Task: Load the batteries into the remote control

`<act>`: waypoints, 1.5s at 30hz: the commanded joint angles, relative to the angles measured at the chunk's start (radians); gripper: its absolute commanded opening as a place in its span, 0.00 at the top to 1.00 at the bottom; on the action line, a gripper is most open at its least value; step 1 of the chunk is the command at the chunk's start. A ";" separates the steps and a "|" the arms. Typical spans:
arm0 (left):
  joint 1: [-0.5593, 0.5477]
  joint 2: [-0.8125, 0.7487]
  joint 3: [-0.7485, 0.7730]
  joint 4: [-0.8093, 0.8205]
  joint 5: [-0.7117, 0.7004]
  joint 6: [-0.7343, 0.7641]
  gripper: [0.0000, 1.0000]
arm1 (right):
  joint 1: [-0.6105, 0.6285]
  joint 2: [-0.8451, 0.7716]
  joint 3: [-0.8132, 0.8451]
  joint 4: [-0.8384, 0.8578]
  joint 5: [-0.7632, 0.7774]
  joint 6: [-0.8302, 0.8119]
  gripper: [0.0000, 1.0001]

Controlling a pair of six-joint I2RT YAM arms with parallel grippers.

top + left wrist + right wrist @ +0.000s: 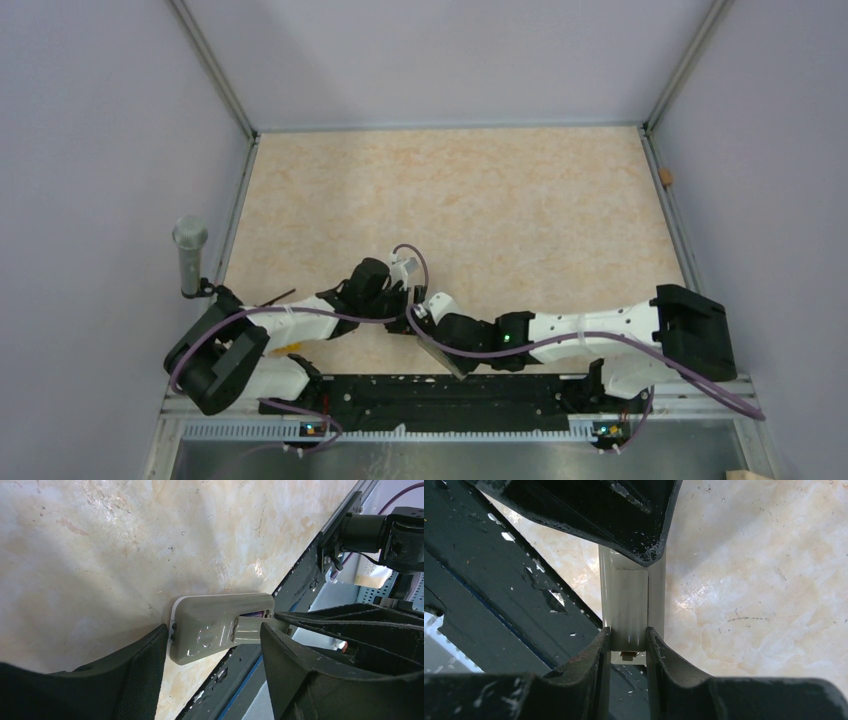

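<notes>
Plastic: your slim grey-backed white remote control (210, 630), at the beige table (100, 555)'s near edge, looks light, stiff, slick; pinch its long edges. Your right gripper (628, 635) clamps it, left gripper (214, 635) gapes around it.

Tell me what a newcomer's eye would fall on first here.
The slim white remote control with a grey back is at the beige table's near edge. The right gripper is shut on a narrow grey cover piece on its back; the open left gripper straddles one end.
</notes>
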 commanded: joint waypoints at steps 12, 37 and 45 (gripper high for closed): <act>-0.005 -0.017 -0.002 0.027 0.007 0.009 0.31 | -0.013 -0.061 0.008 -0.002 -0.004 0.028 1.00; -0.005 -0.006 0.014 0.020 0.008 0.009 0.31 | -0.013 -0.028 -0.008 0.018 -0.018 0.027 1.00; -0.006 -0.008 0.013 0.017 0.009 0.008 0.31 | -0.013 -0.023 -0.010 0.022 -0.012 0.026 1.00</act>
